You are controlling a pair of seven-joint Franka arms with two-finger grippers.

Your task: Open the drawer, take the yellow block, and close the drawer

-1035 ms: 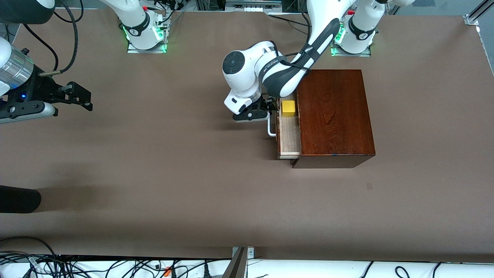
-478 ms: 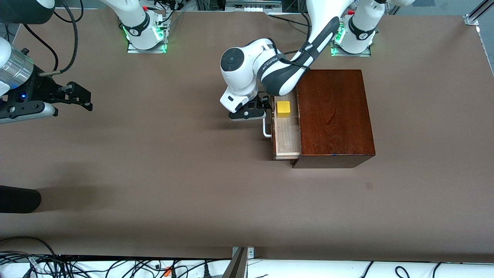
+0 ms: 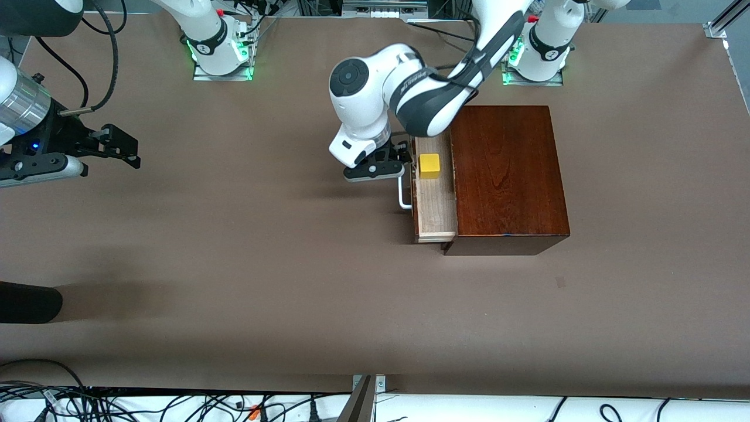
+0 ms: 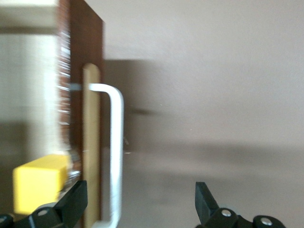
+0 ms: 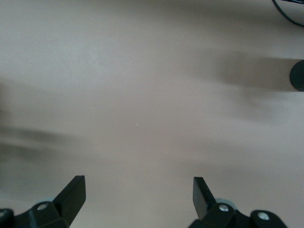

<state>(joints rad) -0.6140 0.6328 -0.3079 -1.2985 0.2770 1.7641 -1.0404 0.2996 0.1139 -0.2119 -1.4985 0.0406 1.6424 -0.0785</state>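
The dark reddish-brown wooden box [image 3: 507, 176] stands toward the left arm's end of the table. Its drawer [image 3: 435, 205] is pulled partway out and shows a pale wood interior. The yellow block [image 3: 429, 166] [image 4: 38, 183] sits in the drawer, at the part farther from the front camera. My left gripper [image 3: 403, 157] [image 4: 140, 202] is open in front of the drawer. The white handle [image 3: 403, 196] [image 4: 116, 152] is below its fingers and is not clamped. My right gripper [image 3: 126, 149] [image 5: 139, 192] waits open over bare table at the right arm's end.
A black rounded object [image 3: 29, 302] juts in over the table at the right arm's end, nearer the front camera. Cables [image 3: 176, 404] lie along the table's near edge. The arm bases [image 3: 222, 55] stand at the far edge.
The drawer slid farther out with the left gripper at its handle, then stopped. The left wrist has since risen slightly. The right arm has not moved.
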